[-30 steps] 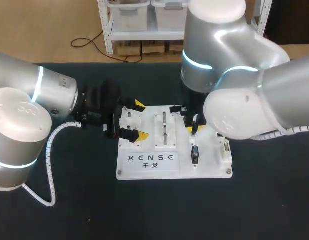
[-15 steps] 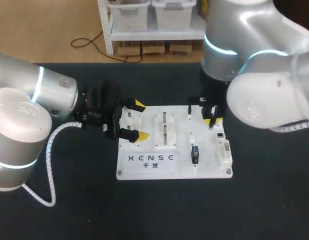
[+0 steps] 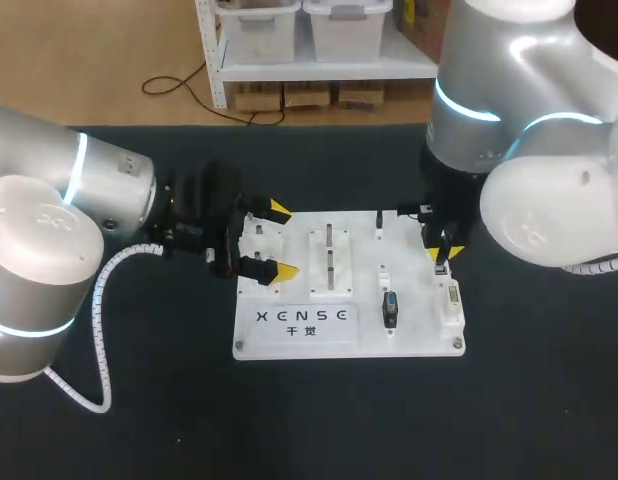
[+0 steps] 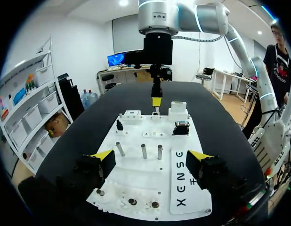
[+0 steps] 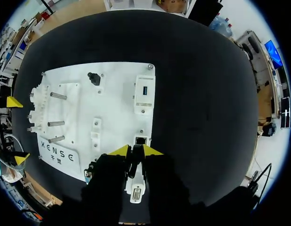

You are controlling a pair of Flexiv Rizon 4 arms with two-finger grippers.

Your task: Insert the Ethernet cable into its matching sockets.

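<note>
Pinching the Ethernet plug (image 5: 135,159) in the right tool (image 5: 136,150), fingers almost together on its two sides, so as to hold it stiff and square for pushing in. Hovering with it above the right-hand end of the white board (image 5: 112,89), tips just short of the small square Ethernet socket (image 5: 141,140), plug not yet inside; no length of cable to be made out behind it. Pointing downward there, probably to line plug and opening up before any descent. Resting the board flat on the dark bench (image 3: 139,400), lettered edge toward the robot. Holding the left tool (image 4: 150,155) spread wide at the board's opposite end, low over it, with the raised white block (image 3: 259,240) between the yellow tips and nothing gripped; no contact with that block. Standing there idle, not bracing the board against sliding under the push. Judging by this: alignment in hand, insertion itself not begun, calling first for a small, careful shift onto the socket.
</note>
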